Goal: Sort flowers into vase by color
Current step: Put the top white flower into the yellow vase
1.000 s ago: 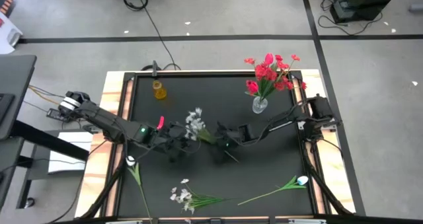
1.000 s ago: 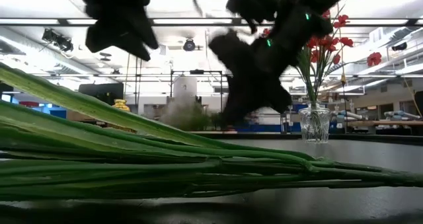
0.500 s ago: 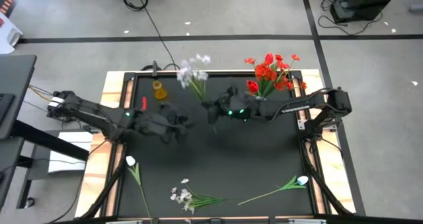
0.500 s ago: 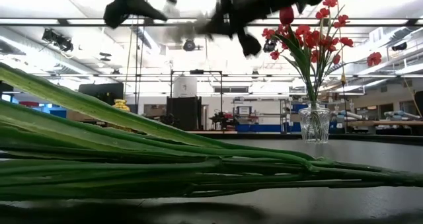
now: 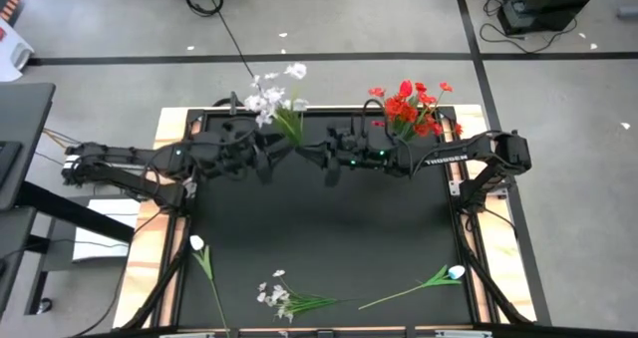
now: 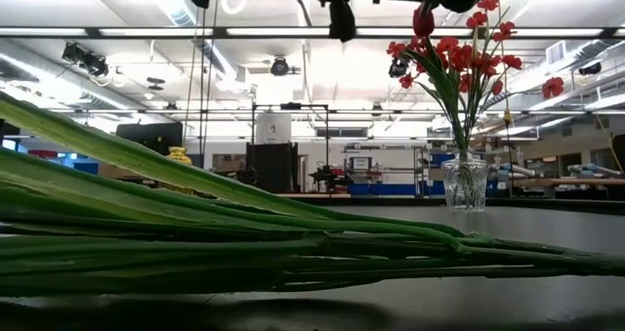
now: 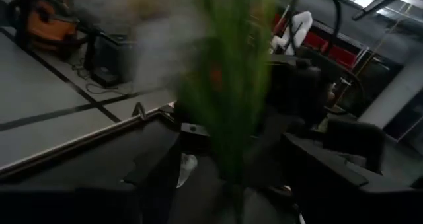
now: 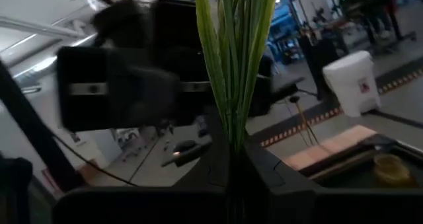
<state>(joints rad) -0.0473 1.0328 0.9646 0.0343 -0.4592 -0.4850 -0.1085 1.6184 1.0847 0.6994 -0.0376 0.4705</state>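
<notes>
My right gripper (image 5: 305,155) is shut on a bunch of white flowers (image 5: 271,94), high above the table's far middle. The blooms reach past the far edge. My left gripper (image 5: 278,160) faces it from the left and looks open. The bunch's green stems (image 7: 231,112) stand blurred between its fingers, and I cannot tell whether they touch. The red flowers (image 5: 409,107) stand in a clear glass vase (image 6: 467,183) at the far right. A small yellow vase (image 8: 390,168) stands at the far left. My right gripper pinches the bunch's green stems and leaves at their lower part (image 8: 231,139) between its two fingers. The stems rise straight out from between the fingers. The bunch is lifted clear of the table, its blooms (image 5: 271,94) pointing toward the far edge.
On the near part of the table lie a white bud on a stem (image 5: 204,263), a white sprig (image 5: 284,300) and a white bud with a leaf (image 5: 439,276). Their green stems (image 6: 244,243) fill the low view's foreground. The table's frame (image 5: 189,119) runs around the black mat.
Both grippers have risen and gone toward the table's far edge. The white bunch has been lifted from near the table's middle, and its blooms now reach past the far edge. My left gripper has come up close against the stems that my right gripper holds.
</notes>
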